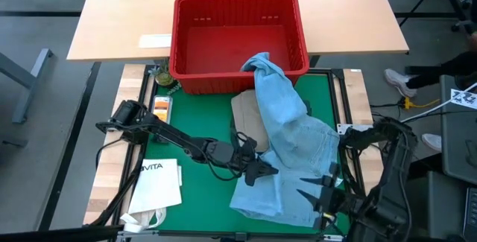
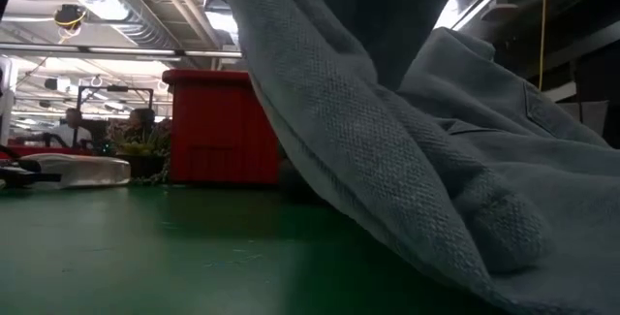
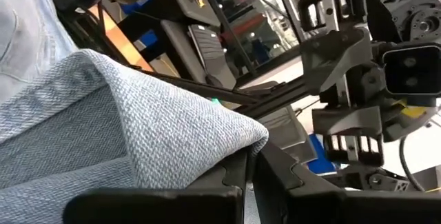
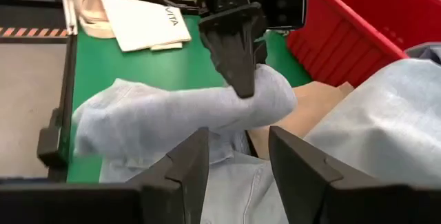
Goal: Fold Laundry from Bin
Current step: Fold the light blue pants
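Light blue denim jeans (image 1: 294, 141) lie across the green mat (image 1: 201, 119). Their far end (image 1: 262, 63) is draped over the red bin's near rim (image 1: 223, 78). A khaki-tan garment (image 1: 247, 115) lies flat under them. My left gripper (image 1: 262, 171) reaches in from the left and is shut on the jeans. My right gripper (image 4: 238, 141) hovers open just off the mat's near right part, with the jeans beyond its fingers and nothing between them. In the low view the jeans (image 2: 436, 160) fill the foreground, with the bin (image 2: 218, 126) behind. My left gripper pinches a raised fold of the jeans (image 4: 265, 93) between its two fingertips (image 4: 234, 58). The fingers come about level from the table's left. The pinched fold (image 3: 207, 134) stands lifted off the mat, while the rest of the jeans lies on the mat and on the bin's rim.
A white cloth bag printed VITA (image 1: 160, 182) lies on the mat's near left corner. Small items (image 1: 162, 106) and a plant (image 1: 164, 78) sit at the mat's far left beside the bin. The bin stands on a light wooden table (image 1: 119, 18) beyond the mat.
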`<control>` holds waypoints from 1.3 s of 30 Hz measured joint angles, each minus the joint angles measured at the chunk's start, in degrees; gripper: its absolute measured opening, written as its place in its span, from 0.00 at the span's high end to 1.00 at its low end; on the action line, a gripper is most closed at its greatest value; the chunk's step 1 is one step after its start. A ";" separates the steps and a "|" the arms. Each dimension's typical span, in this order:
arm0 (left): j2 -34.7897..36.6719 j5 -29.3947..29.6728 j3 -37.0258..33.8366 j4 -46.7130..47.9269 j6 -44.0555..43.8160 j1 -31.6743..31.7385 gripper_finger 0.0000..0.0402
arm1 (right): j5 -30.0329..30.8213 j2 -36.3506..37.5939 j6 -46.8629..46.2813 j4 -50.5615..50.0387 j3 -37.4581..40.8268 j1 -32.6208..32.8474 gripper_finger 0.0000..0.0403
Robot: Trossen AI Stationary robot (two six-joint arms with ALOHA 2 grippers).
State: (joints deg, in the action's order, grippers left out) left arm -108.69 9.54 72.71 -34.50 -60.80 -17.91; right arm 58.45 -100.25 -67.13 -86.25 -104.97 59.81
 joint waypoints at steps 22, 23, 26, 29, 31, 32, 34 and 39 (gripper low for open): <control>-0.69 -0.02 -0.10 1.16 2.95 -0.08 0.98 | -24.47 -0.17 3.10 13.00 0.04 -19.04 0.62; -0.70 -0.03 -0.11 1.28 2.95 -0.09 0.98 | -25.38 -0.17 3.10 13.11 0.03 -19.32 0.62; -0.71 -0.02 -0.11 1.27 2.95 -0.04 0.98 | -27.83 -0.17 3.13 13.18 -0.03 -19.45 0.62; -0.71 -0.03 -0.11 1.20 2.93 -0.04 0.98 | -28.61 -0.15 3.06 13.15 -0.04 -19.39 0.62; -0.71 -0.04 -0.11 1.03 2.91 -0.07 0.98 | -28.82 -0.15 3.04 13.15 -0.04 -19.39 0.62; -0.71 -0.04 -0.11 0.88 2.91 -0.07 0.98 | -29.20 -0.15 3.01 13.13 -0.04 -19.39 0.62; -0.71 -0.04 -0.11 0.83 2.91 -0.04 0.98 | -30.10 -0.15 2.97 13.12 -0.04 -19.39 0.62; -0.71 0.00 -0.11 0.85 2.85 -0.05 0.98 | -32.15 -0.15 2.95 13.18 -0.04 -19.39 0.62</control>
State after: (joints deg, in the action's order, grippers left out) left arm -109.40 9.54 72.60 -33.65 -57.95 -17.96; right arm 26.31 -100.40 -64.18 -73.08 -105.01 40.42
